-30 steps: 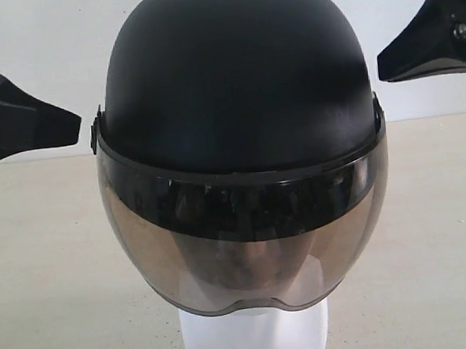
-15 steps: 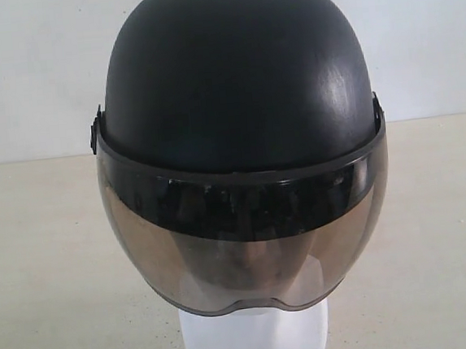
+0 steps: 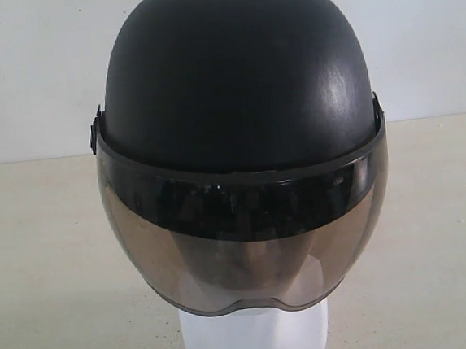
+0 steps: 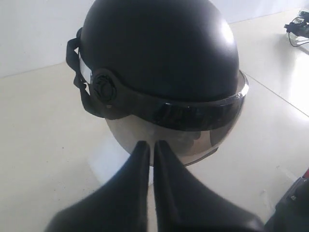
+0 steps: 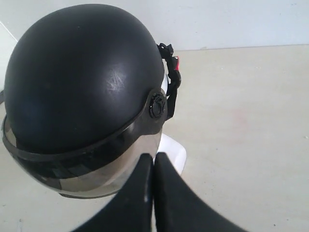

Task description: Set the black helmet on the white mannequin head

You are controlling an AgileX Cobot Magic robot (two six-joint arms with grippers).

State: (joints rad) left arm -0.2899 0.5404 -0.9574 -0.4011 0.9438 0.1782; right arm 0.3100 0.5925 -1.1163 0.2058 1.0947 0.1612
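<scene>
Matte black helmet (image 3: 237, 84) sits on white mannequin head (image 3: 256, 340). The visor (image 3: 252, 254) is down over the face and only the neck base shows. On left gripper (image 4: 150, 145) and right gripper (image 5: 153, 157) the 2 fingers are pressed together, holding nothing, clear of the helmet. Risk: the shell looks loose on the foam, so any arm brush could tilt it or topple the head.
</scene>
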